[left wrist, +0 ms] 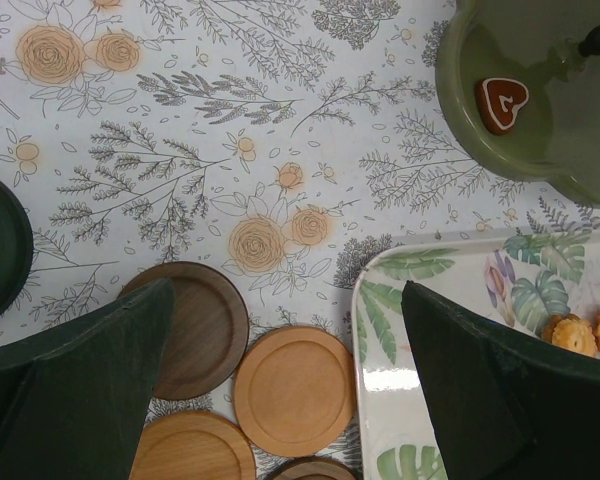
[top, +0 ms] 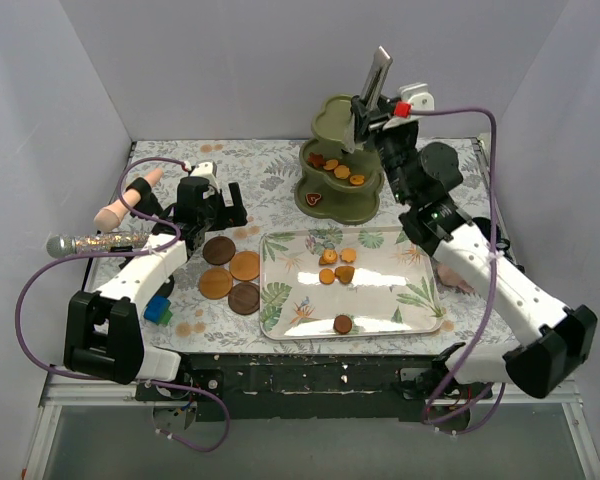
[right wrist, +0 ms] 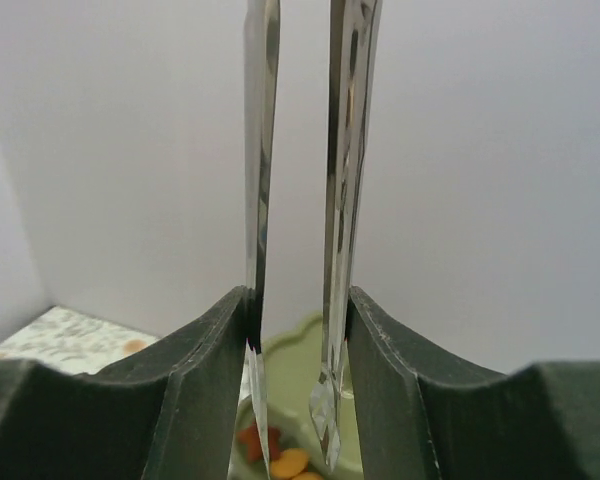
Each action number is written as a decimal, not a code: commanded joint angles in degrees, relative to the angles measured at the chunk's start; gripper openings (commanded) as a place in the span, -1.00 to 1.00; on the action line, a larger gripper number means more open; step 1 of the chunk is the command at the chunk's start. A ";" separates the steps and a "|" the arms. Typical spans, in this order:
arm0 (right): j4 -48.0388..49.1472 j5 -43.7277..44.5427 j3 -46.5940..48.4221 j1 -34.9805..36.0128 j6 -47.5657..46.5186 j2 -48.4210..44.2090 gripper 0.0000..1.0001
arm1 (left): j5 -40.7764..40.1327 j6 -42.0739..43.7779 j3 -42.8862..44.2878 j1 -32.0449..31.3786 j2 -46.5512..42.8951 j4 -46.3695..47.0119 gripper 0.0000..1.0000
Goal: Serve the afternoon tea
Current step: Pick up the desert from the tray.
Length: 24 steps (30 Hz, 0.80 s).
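The olive-green three-tier stand (top: 332,115) stands at the back with orange and red biscuits (top: 336,169) on its middle tier and a heart biscuit (top: 315,198) on the lowest. My right gripper (top: 365,118) hangs over it, shut on upright metal tongs (top: 380,72); the right wrist view shows both tong blades (right wrist: 342,200) pinched between the fingers (right wrist: 205,390), their tips above biscuits (right wrist: 288,463). My left gripper (top: 210,205) is open and empty above the brown coasters (top: 231,272), also seen below as coasters (left wrist: 294,388). More biscuits (top: 337,265) lie on the leaf-print tray (top: 410,300).
A glittery microphone (top: 90,242) and a pink object (top: 125,200) lie at the left. Small blue and green items (top: 158,308) sit by the left arm. Something pink (top: 456,277) shows behind the right arm. A dark green rim (left wrist: 2,245) is at the left wrist view's edge.
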 commanded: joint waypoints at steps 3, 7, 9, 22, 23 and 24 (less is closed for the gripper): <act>-1.38 11.49 -11.67 9.83 -0.98 -9.72 -0.01 | -0.85 0.45 0.64 0.11 -3.40 0.53 0.96; -6.12 12.65 -19.49 11.77 4.10 -13.86 0.04 | -0.77 0.36 0.56 0.03 -3.57 0.62 0.96; -8.40 12.30 -22.49 11.95 6.13 -15.18 0.05 | -0.59 0.36 0.56 0.03 -3.57 0.70 0.96; -7.28 6.76 -41.30 11.86 15.72 -20.28 0.20 | -0.15 0.18 0.55 0.03 -2.08 0.62 0.96; -6.40 6.85 -42.09 11.86 15.46 -20.28 0.22 | -0.06 0.10 0.56 0.02 -1.90 0.62 0.96; -5.96 7.03 -42.62 11.86 15.19 -20.11 0.22 | 0.02 0.10 0.64 0.11 -1.81 0.62 0.96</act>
